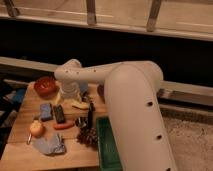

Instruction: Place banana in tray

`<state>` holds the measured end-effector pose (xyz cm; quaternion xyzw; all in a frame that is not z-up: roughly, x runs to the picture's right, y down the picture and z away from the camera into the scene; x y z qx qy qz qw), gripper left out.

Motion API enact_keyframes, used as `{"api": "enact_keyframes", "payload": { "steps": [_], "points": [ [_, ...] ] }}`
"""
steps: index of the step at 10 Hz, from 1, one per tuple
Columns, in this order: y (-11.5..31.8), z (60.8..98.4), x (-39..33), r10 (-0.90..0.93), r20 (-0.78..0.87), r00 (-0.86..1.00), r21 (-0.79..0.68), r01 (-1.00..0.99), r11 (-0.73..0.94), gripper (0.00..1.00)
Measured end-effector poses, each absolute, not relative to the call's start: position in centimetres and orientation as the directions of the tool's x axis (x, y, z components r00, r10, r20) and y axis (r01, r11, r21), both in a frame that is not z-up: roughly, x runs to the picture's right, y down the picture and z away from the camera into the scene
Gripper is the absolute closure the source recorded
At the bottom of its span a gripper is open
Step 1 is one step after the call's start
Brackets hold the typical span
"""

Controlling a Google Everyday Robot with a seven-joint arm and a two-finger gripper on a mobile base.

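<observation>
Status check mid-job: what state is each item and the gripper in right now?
banana: lying on the table, outside the tray, ungripped.
tray: flat on the table, no banana inside.
gripper: open, well above the table, beside the banana.
red bowl: upright.
cloth: crumpled, at the table's front.

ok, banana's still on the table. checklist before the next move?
1. Banana visible and unobstructed, lying on the table: ok.
2. Gripper lined up on the banana: not ok. It sits well above the table, on the banana's red bowl side, not over it.
3. Fingers open, nothing held: ok.
4. Tray has room for the drop: ok for the visible floor, which is bare. The rest is hidden by the arm.
5. Clearance from the grapes lying by the tray's rim, well in front of the gripper: cannot tell.
</observation>
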<state>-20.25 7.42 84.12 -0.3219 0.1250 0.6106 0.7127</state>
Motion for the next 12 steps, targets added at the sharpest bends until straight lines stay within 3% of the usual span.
{"api": "enact_keyframes", "payload": {
  "steps": [12],
  "points": [
    [10.0,88.5,-17.8,0.739,-0.620,0.265,-0.248,-0.959,0.135,0.20]
  ]
}}
